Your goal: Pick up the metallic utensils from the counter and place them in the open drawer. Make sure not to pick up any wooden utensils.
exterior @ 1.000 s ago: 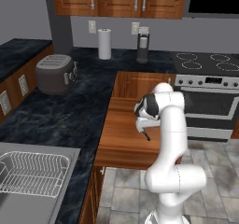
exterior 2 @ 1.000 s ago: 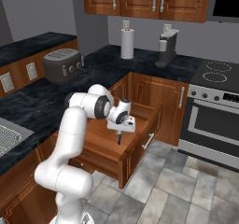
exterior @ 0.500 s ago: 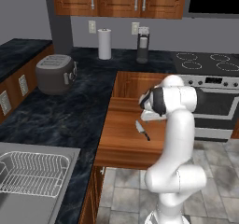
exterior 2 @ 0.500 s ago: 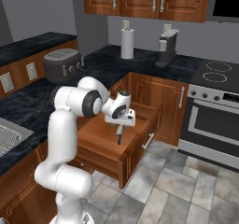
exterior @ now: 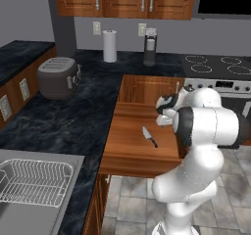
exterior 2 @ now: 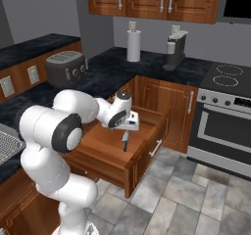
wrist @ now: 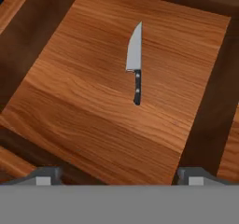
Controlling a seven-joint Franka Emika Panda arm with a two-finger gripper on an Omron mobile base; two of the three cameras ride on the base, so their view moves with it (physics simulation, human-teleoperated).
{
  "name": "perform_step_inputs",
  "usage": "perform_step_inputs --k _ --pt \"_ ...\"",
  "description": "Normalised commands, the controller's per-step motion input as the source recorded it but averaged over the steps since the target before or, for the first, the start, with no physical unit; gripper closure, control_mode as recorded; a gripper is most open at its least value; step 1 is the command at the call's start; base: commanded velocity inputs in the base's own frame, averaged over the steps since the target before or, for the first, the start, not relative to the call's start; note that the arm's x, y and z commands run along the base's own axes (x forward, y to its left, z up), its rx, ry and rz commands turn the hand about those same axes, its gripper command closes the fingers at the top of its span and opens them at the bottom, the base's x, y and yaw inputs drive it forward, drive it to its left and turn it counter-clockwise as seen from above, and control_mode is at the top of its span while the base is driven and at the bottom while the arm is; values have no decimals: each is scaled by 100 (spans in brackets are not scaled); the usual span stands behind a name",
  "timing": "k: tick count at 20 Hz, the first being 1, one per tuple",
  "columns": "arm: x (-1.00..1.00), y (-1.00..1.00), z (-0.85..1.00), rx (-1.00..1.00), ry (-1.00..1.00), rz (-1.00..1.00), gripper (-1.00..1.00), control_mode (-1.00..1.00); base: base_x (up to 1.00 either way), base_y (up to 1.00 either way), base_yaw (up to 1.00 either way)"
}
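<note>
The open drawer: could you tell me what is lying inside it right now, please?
A single knife with a grey blade and dark handle lies flat on the open drawer's wooden bottom. The arm covers part of the drawer in the base views.

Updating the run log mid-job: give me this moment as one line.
gripper: open, empty, above drawer | knife: flat on open drawer bottom, released | counter: no utensils seen

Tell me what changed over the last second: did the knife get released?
Yes. The gripper let go of the knife and has lifted clear, jaws now wide. The knife lies flat on the drawer bottom instead of hanging in the fingers. Drawer, counter and appliances stayed put.
</note>
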Motion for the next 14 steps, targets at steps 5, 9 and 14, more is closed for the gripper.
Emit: perform_step_inputs --k 5,9,14 --pt "-66 0 100 0 3 0 -100 -100 0 0 0" --pt "-38 0 99 0 15 0 -100 -100 0 0 0" --pt "-10 5 45 0 21 0 -100 -100 0 0 0"
